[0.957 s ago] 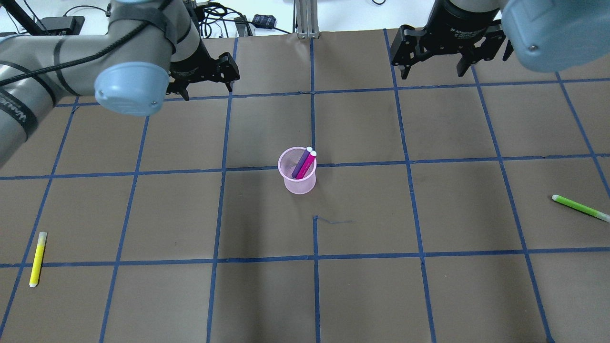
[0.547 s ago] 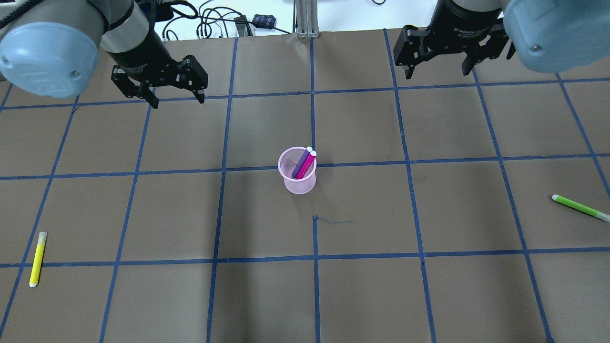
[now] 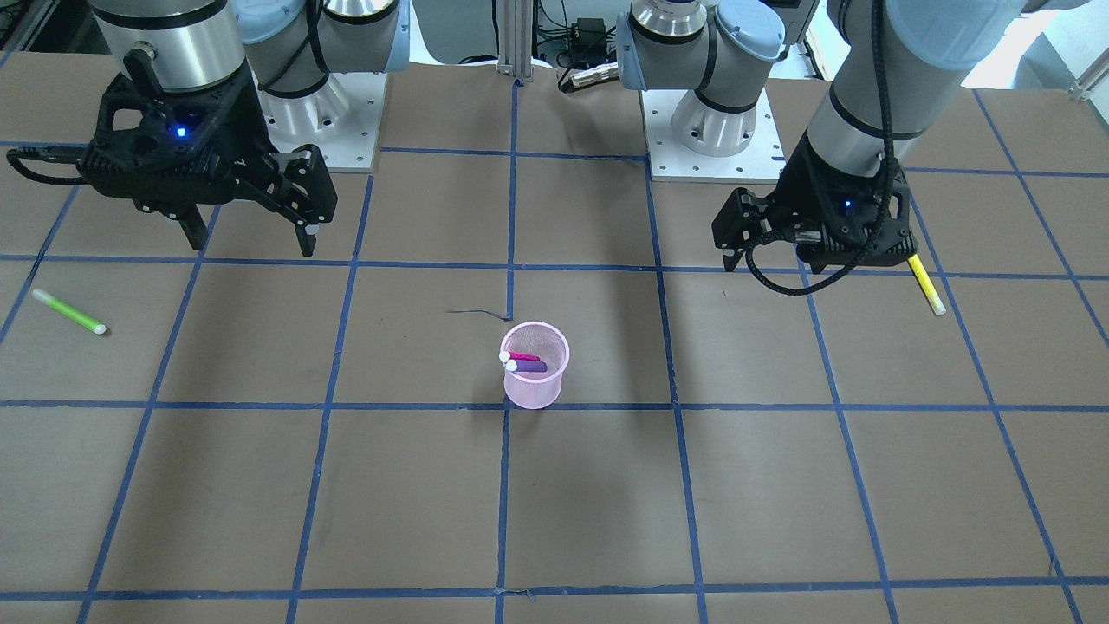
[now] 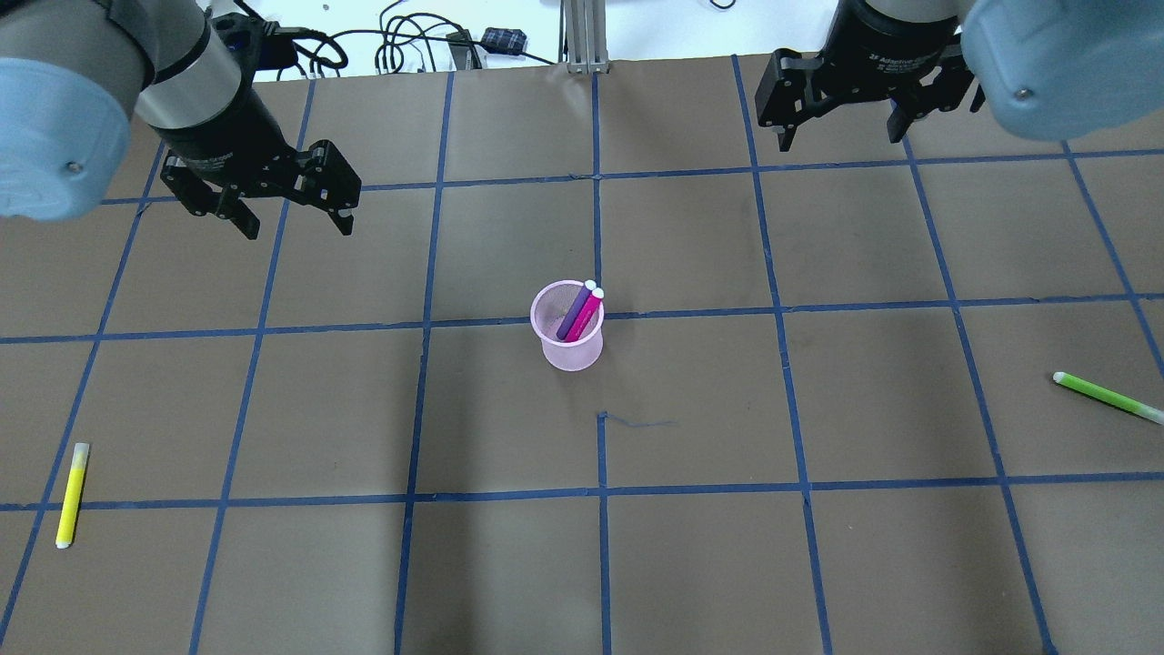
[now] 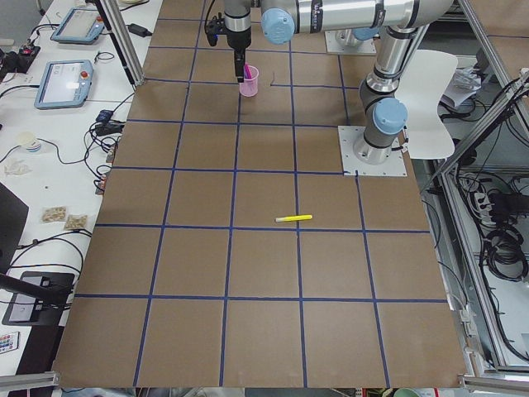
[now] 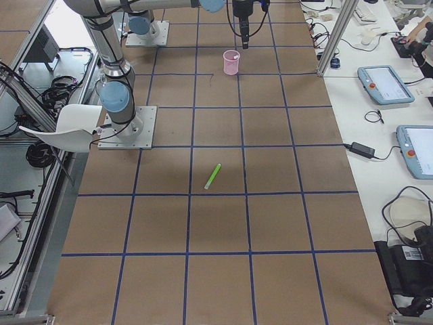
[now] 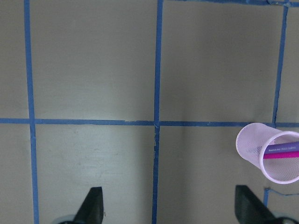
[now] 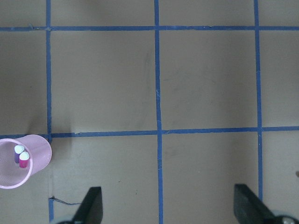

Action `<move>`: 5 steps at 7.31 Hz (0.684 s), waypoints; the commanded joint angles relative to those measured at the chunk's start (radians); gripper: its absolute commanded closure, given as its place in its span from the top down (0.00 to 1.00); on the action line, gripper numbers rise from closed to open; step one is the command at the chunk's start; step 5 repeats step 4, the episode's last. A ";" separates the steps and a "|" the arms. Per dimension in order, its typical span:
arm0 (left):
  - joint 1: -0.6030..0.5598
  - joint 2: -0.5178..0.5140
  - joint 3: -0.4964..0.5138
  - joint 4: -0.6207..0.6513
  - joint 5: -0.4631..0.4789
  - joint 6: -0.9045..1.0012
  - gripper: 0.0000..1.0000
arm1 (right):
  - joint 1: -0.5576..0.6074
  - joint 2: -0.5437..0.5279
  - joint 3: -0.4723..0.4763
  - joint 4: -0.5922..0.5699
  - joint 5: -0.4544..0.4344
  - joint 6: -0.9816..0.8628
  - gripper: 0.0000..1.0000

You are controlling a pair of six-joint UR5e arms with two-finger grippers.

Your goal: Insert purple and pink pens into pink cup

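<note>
The pink mesh cup stands upright near the table's middle. The purple pen and the pink pen lean inside it, white caps up against the rim. The cup also shows in the front view, the left wrist view and the right wrist view. My left gripper is open and empty, hovering far left of the cup. My right gripper is open and empty, hovering at the far right.
A yellow highlighter lies near the left edge. A green highlighter lies near the right edge. Cables lie beyond the table's far edge. Blue tape lines grid the brown table.
My left arm has swung left and its open gripper has moved left and a little nearer, away from the cup. The right gripper has barely moved. Cup and pens are unchanged.
</note>
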 commanded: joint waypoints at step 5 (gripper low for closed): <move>0.003 0.074 -0.045 -0.026 -0.004 0.046 1.00 | 0.000 0.000 0.000 0.000 0.000 0.002 1.00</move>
